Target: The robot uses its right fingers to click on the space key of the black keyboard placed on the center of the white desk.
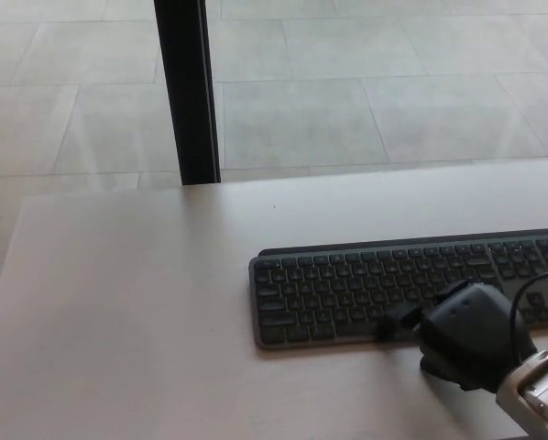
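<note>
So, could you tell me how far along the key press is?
Done: the right robot hand has reached the black keyboard on the white desk. In hand: a fingertip sits over the bottom key row. Left: whether the space key is actually pressed cannot be told.

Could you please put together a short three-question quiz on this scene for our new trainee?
1. True or false: the right hand is over the near edge of the black keyboard.
2. Which stands beyond the far edge of the white desk? A) a chair B) a dark post C) a monitor
3. Fill in: the robot's left hand is ____.

Key:
1. True; one finger points at the bottom key row.
2. B
3. Not in view
</note>
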`<state>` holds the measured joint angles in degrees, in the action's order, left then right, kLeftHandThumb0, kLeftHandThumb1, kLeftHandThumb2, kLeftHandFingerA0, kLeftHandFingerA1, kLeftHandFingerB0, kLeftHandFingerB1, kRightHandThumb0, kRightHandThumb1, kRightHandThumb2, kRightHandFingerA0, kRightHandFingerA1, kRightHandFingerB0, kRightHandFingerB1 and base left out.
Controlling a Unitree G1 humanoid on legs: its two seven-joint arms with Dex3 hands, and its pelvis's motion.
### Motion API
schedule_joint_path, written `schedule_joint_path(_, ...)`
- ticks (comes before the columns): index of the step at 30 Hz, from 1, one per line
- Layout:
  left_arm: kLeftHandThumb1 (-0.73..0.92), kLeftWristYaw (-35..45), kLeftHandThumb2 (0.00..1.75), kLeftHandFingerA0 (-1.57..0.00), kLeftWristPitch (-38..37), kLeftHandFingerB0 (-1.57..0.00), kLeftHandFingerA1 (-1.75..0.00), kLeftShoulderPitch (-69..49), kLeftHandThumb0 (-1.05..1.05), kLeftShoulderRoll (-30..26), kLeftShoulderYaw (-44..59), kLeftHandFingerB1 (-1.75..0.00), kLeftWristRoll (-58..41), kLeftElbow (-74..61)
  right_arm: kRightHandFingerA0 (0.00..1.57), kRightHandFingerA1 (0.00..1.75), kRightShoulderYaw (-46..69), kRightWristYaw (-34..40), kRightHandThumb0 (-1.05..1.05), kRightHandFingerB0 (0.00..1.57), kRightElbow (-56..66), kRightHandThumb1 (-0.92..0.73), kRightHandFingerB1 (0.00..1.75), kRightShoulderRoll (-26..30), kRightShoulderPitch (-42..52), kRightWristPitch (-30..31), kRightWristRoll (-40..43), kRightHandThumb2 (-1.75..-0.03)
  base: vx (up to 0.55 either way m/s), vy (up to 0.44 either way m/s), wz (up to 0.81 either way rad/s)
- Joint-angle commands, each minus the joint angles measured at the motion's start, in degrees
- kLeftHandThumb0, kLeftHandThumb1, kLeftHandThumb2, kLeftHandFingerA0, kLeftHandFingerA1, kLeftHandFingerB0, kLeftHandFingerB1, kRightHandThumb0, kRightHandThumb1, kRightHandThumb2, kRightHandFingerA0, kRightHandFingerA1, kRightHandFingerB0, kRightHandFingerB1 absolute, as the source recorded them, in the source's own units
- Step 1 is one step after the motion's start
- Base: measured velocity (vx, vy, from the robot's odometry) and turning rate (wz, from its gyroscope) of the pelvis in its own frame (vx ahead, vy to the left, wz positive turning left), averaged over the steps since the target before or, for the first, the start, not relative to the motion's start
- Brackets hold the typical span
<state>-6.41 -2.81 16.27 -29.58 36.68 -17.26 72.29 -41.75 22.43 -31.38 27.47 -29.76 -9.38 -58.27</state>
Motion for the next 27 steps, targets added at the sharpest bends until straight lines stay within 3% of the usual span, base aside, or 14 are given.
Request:
schedule_joint_path(1, 0.80, 0.12, 0.64, -0.74, -1.18, -0.59, -0.66, 0.01, -0.63, -1.28, -0.10, -0.57, -0.59, 0.07, 0.79, 1.55, -1.41, -1.90, -0.31, 0.65, -0.71, -0.65, 0.46, 1.80, 2.54, -0.91, -2.32, -0.59, 0.00, 0.000, 0.00)
schedule_joint_path(5, 0.79, -0.44, 0.64, -0.79, -1.02, -0.60, -0.65, 0.31, -0.64, -1.50, -0.45, -0.56, -0.26, 0.38, 0.78, 1.58, -1.64, -0.35, -0.34, 0.65, -1.05, -0.64, 0.49, 2.78, 2.56, -2.15, -2.65, -0.63, 0.00, 0.000, 0.00)
schedule_joint_path(14, 0.79, -0.14, 0.64, -0.75, -1.06, -0.58, -0.64, 0.16, -0.64, -1.26, -0.14, -0.56, -0.71, 0.30, 0.78, 1.60, -0.37, 0.29, -0.31, 0.68, -4.38, -0.62, 0.49, 2.30, 1.38, -1.72, -1.69, -0.61, 0.00, 0.000, 0.00)
schedule_joint_path(20, 0.78, -0.85, 0.63, -0.79, -0.98, -0.64, -0.67, 0.10, -0.65, -1.25, -0.42, -0.58, -0.38, 0.24, 0.77, 1.58, 0.83, -2.85, -0.34, 0.64, -3.92, -0.66, 0.48, 2.67, 0.49, -1.40, -0.79, -0.59, 0.00, 0.000, 0.00)
schedule_joint_path(27, 0.78, -0.57, 0.63, -0.76, -0.90, -0.59, -0.65, 0.09, -0.66, -1.19, -0.28, -0.55, -0.70, 0.33, 0.74, 1.62, 0.04, -1.03, -0.30, 0.67, -3.74, -0.67, 0.47, 2.15, 1.39, -2.19, -1.62, -0.61, 0.00, 0.000, 0.00)
